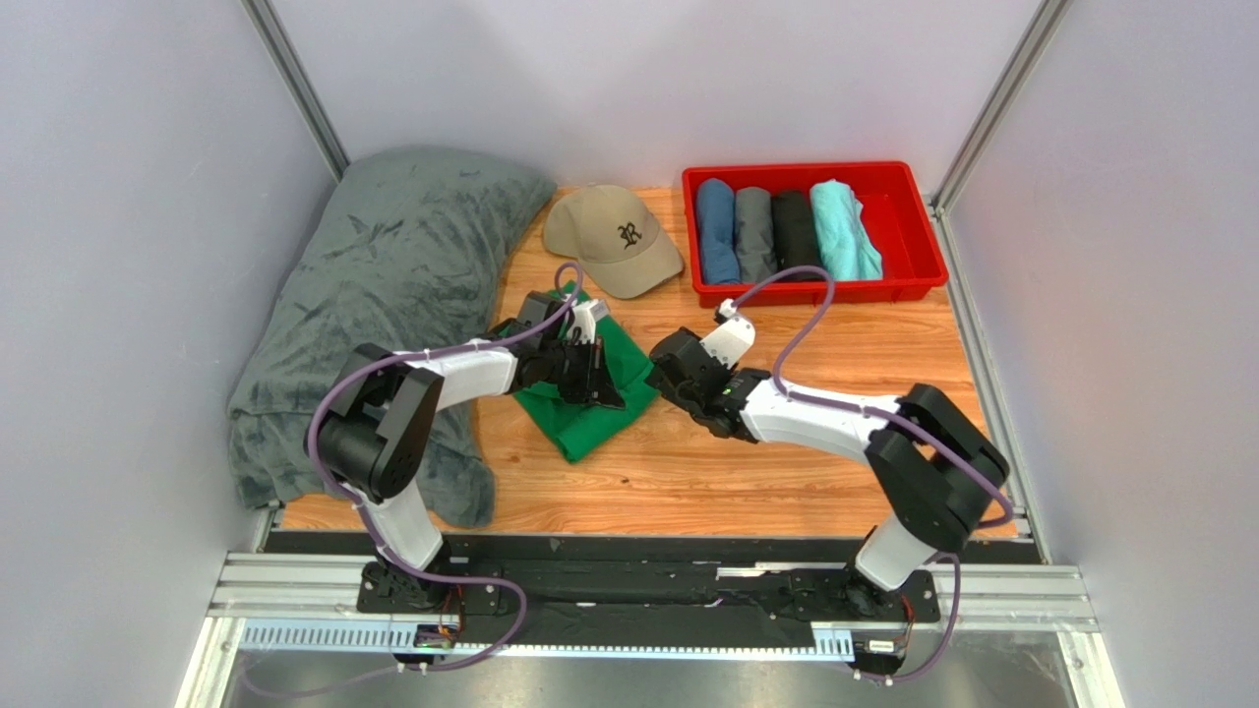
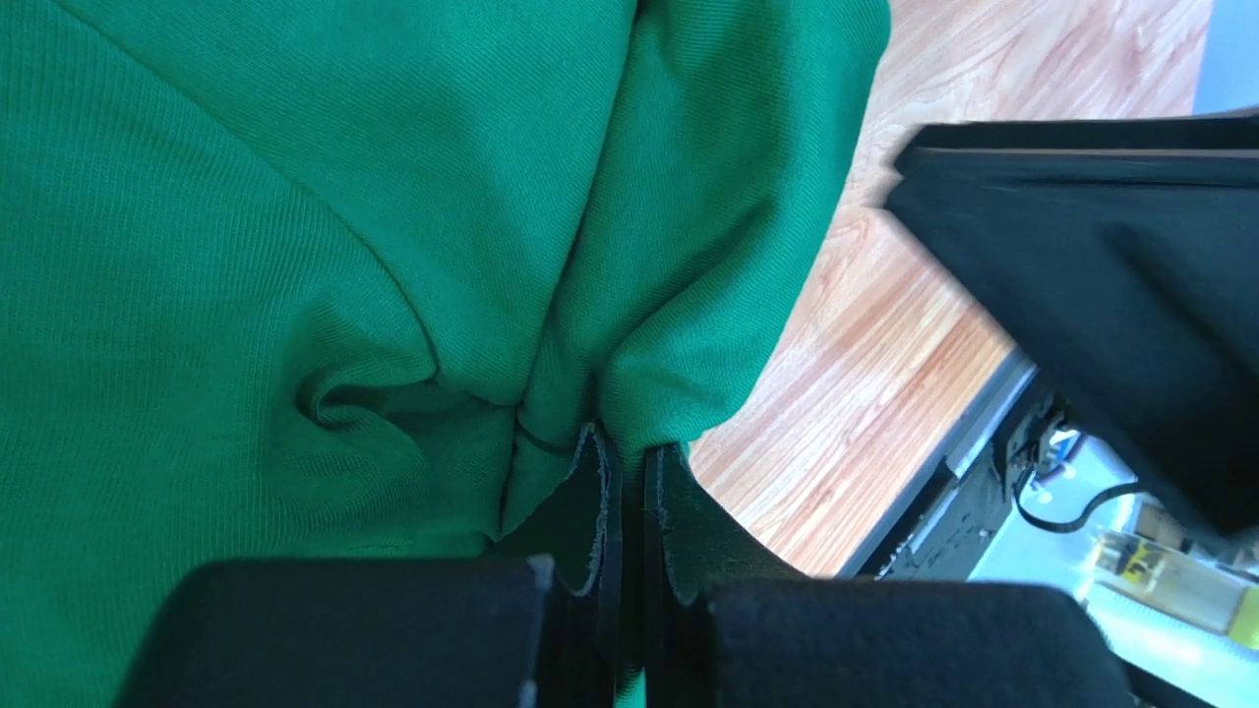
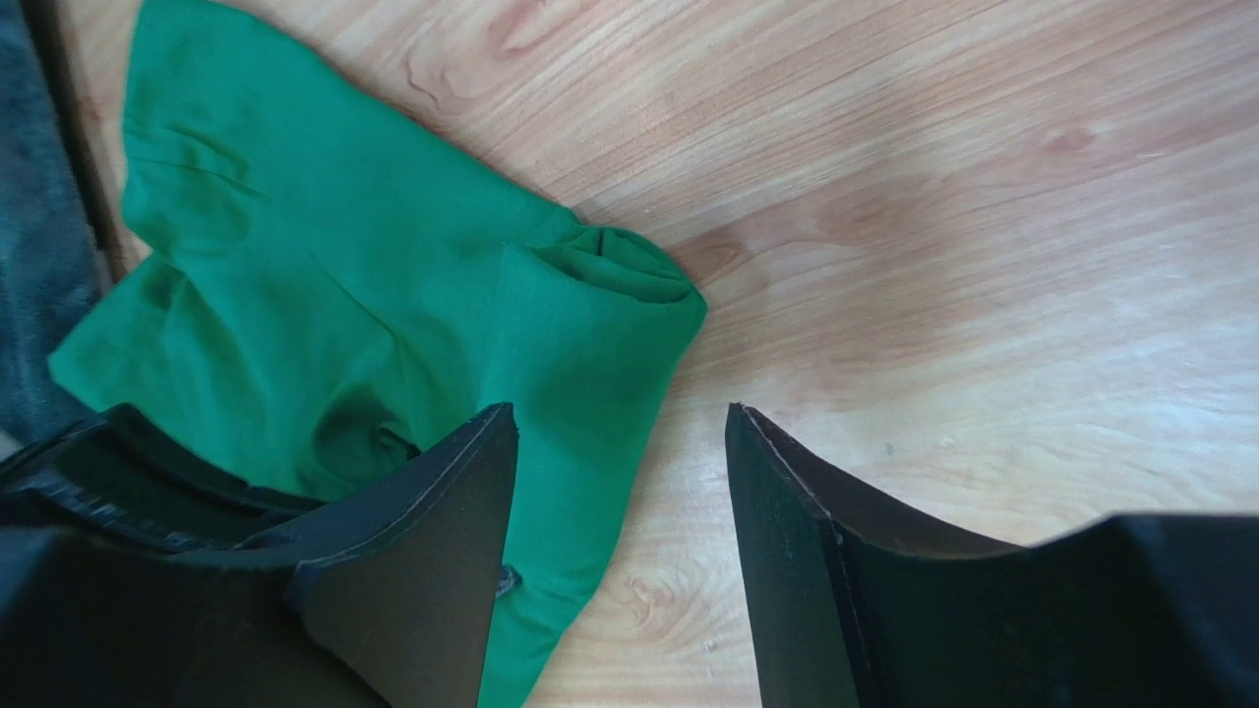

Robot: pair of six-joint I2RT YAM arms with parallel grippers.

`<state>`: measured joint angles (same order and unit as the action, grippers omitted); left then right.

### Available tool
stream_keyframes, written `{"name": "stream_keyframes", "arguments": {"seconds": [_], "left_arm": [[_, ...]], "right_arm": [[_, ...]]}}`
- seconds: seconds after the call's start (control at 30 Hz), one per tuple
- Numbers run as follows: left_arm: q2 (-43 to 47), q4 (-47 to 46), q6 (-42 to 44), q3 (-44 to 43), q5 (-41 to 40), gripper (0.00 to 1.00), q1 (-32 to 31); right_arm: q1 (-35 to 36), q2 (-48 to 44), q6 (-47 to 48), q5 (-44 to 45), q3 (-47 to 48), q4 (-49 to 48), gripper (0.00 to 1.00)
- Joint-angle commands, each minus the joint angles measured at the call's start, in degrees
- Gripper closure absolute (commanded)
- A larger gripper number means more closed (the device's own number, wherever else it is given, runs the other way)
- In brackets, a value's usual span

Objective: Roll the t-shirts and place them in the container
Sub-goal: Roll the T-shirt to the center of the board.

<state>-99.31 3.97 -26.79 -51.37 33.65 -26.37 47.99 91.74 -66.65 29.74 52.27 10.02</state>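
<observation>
Green ribbed-cotton t-shirt point(image 2: 296, 221) puckers, pinched in left gripper point(image 2: 628, 460).

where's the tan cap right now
In the top view the tan cap lies at the far middle of the table, between the grey blanket on its left and the red tray on its right, beyond the green t-shirt.

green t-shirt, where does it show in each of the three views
top external: green t-shirt at centre, below the tan cap.
left wrist: fills left and centre, a fold pinched in the left gripper.
right wrist: upper left to centre, beside the open right gripper.
shared landmark: the wooden table, bare right of the shirt in each picture.
</observation>
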Motion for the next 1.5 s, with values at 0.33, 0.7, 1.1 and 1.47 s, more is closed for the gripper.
{"name": "stream_keyframes", "arguments": {"seconds": [0.33,0.7,1.1,1.47], "left_arm": [[-1.2,1.7,0.9,1.1,-1.0,1.0,0.8],[3.6,1.7,4.6,1.2,-2.6,0.74,0.8],[18.6,-0.9,18.5,3.0,-22.6,0.49,-2.1],[28.7,4.2,34.7,1.9,-46.2,0.47,-22.1]], "right_arm": [[0.4,11.8,-3.0,-0.6,9.3,-1.4,0.48],[-0.6,19.3,-2.6,-0.5,22.7,18.3,0.91],[-4.7,23.0,2.8,0.2,32.2,40.6,0.99],[-5.9,25.4,6.1,1.1,39.0,47.6,0.99]]}}
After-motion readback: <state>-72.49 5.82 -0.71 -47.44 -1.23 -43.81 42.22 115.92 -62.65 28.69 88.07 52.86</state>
